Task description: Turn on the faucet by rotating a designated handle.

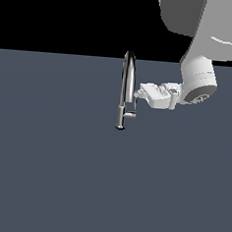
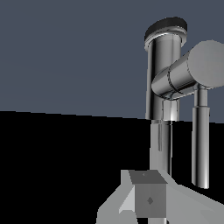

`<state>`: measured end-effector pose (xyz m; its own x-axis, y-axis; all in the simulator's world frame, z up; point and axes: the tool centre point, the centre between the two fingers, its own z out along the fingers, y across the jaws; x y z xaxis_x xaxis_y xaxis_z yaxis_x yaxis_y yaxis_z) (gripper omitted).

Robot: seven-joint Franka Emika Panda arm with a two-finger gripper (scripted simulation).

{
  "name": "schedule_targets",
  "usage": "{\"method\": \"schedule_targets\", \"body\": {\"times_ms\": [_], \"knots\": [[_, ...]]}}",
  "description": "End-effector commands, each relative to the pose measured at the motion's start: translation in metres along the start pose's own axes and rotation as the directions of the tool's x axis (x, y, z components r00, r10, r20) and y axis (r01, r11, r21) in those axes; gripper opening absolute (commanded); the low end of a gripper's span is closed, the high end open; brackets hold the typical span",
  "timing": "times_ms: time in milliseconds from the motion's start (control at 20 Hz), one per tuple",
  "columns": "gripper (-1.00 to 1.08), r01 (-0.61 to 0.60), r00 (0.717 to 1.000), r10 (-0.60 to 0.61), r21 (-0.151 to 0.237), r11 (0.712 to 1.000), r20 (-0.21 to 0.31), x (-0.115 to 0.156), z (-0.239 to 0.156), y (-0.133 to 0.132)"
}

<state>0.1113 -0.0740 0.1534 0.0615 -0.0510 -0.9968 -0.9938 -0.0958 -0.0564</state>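
**Pincer at faucet, handle not yet turned**

Faucet (image 1: 125, 89) stands upright on the dark bench (image 1: 59, 172), about mid-scene in the exterior view. Handle (image 1: 131, 114) juts from the lower body on a short stub toward the exterior view's right, thin lever standing upright beside the spout column. In the wrist view the stub end-cap (image 2: 210, 63) looms large, with the lever (image 2: 201, 140) running off it alongside the body.

Pincer (image 1: 139, 92) comes in sideways from the exterior view's right, tips close to the spout column, above the stub. Contact with the faucet: cannot tell. Whether the jaws are apart or together: cannot tell; only one finger (image 2: 148, 199) shows clearly in the wrist view.

Judgement: approach phase, handle untouched.

Notes for the step:
- Keep to lever height; present level meets the lever, not the stub.
- Push on the lever's far end for leverage, not at the stub.
- Sweep in an arc about the stub axis; a straight shove may slip off the thin chrome.
- Keep clear of the spout.
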Motion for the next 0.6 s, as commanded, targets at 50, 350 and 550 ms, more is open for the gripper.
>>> {"method": "schedule_targets", "body": {"times_ms": [50,350,550], "knots": [[-1.00,-0.033,0.999,0.032,0.034,0.999,0.034,0.015,0.001,-0.002],[-1.00,-0.055,0.997,0.052,0.056,0.997,0.057,0.026,0.003,-0.002],[-1.00,-0.055,0.997,0.052,0.055,0.997,0.056,0.026,0.003,-0.002]]}}
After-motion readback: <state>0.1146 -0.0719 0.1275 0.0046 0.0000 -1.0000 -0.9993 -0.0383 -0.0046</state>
